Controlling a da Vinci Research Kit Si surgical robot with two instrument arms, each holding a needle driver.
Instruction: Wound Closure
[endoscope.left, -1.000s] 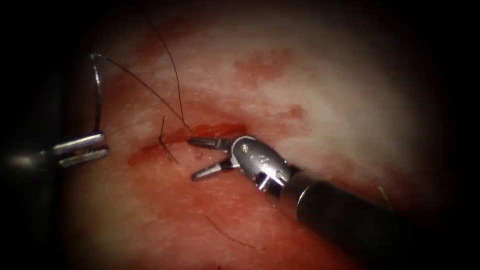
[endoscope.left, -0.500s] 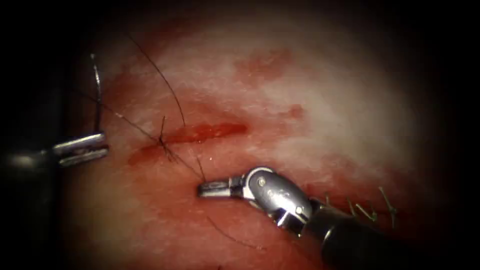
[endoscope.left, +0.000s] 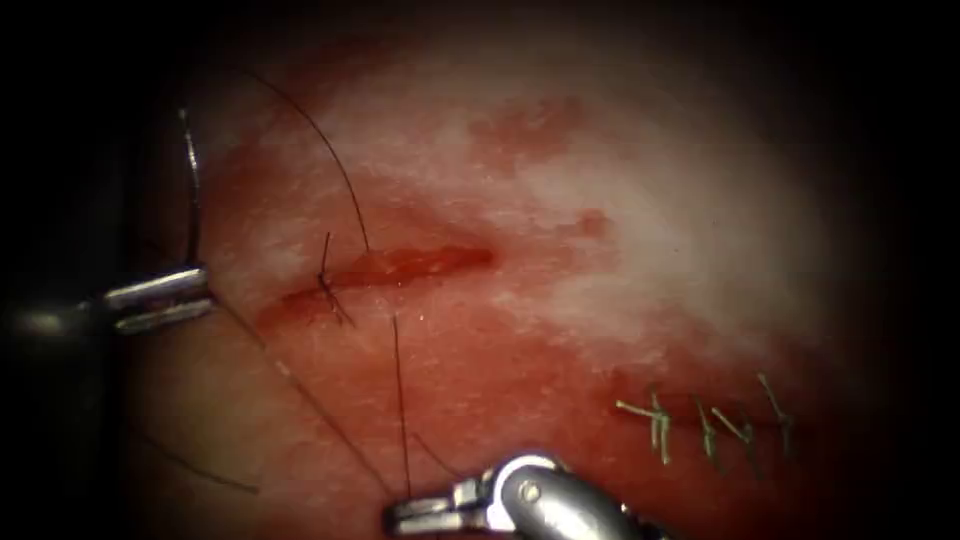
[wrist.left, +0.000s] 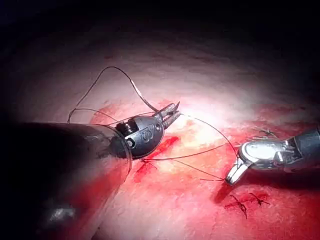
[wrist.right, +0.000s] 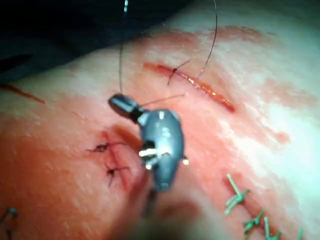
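Note:
The cut (endoscope.left: 420, 262) lies across the tissue (endoscope.left: 640, 210), wet with red fluid, with a knotted stitch (endoscope.left: 326, 282) at its left end. Left of the cut, my left tool (endoscope.left: 160, 298) is shut on the curved needle (endoscope.left: 192, 190) near its lower end. The needle stands up from the tool's jaws, clear of the tissue. Below the cut, my right tool (endoscope.left: 415, 515) is shut on the thread (endoscope.left: 400, 400), which runs taut from the cut's edge down to its jaws. The left wrist view shows the left tool (wrist.left: 171, 112) and the right tool (wrist.left: 232, 175) on the thread. The right wrist view shows the right tool (wrist.right: 121, 104).
A row of green stitches (endoscope.left: 700, 420) closes another cut at the lower right. Two dark stitches (wrist.right: 110, 160) sit in the tissue close to the right tool. Loose thread (endoscope.left: 320, 140) arcs above the cut, and another strand (endoscope.left: 300, 390) runs from the left tool toward the right tool.
The right tool's jaws were open beside the cut, then shut on the thread and drew it down and away from the cut. The left tool kept the needle nearly still.

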